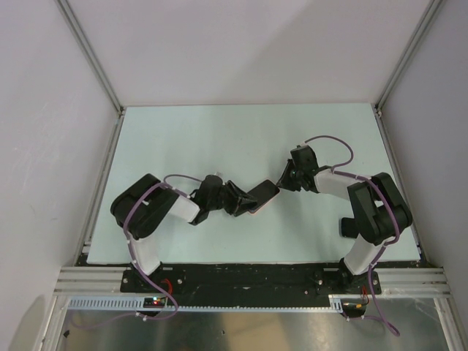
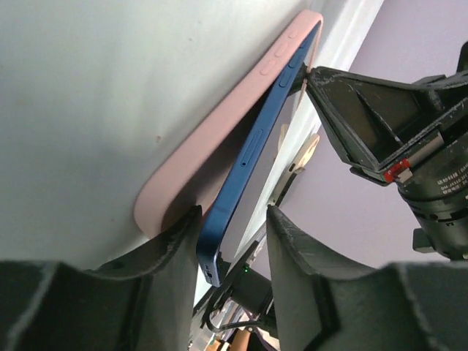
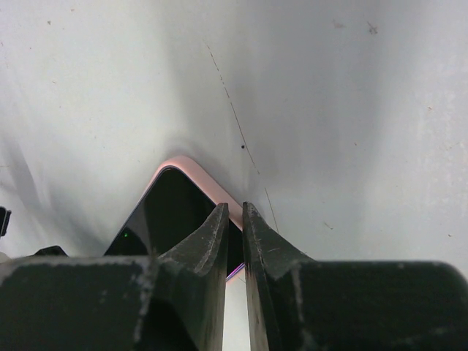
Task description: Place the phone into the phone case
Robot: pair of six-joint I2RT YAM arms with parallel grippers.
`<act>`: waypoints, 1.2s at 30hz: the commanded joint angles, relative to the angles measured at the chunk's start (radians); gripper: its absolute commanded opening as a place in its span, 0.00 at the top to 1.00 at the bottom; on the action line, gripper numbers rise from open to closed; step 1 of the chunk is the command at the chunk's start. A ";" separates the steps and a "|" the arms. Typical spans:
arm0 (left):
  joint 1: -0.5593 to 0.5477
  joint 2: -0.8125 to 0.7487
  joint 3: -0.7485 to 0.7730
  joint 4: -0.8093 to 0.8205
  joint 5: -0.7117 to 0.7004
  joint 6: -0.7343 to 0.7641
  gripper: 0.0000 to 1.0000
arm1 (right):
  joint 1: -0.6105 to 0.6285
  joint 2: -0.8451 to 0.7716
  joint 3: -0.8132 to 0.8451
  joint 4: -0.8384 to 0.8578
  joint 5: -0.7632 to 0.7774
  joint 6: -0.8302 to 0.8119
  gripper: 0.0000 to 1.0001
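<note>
The phone (image 1: 259,196) lies tilted on the pale green table between my two grippers. In the left wrist view its blue side (image 2: 252,153) sits partly in the pink phone case (image 2: 219,139); the near end stands out of the shell. My left gripper (image 2: 232,227) is open and straddles that near corner, with the left finger against the case. In the right wrist view my right gripper (image 3: 234,208) is shut, and its tips pinch the pink rim (image 3: 201,175) of the case. In the top view the left gripper (image 1: 238,199) and right gripper (image 1: 284,181) are at opposite ends.
The table (image 1: 219,139) is walled by white panels at the back and sides, with aluminium posts (image 1: 88,51) at the corners. The arm bases and a black rail (image 1: 241,278) run along the near edge.
</note>
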 commanded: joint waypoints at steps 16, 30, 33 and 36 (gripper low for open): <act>-0.013 -0.160 -0.115 -0.057 0.021 0.099 0.41 | 0.000 -0.012 -0.001 0.007 -0.014 -0.009 0.83; -0.010 -0.357 -0.098 -0.333 -0.073 0.275 0.53 | -0.003 -0.126 0.005 -0.034 -0.024 -0.031 0.61; -0.011 -0.384 -0.074 -0.399 -0.107 0.316 0.58 | -0.016 -0.138 0.014 -0.028 -0.020 -0.035 0.58; -0.017 -0.394 -0.025 -0.477 -0.141 0.358 0.62 | -0.029 -0.117 0.034 -0.033 -0.015 -0.048 0.58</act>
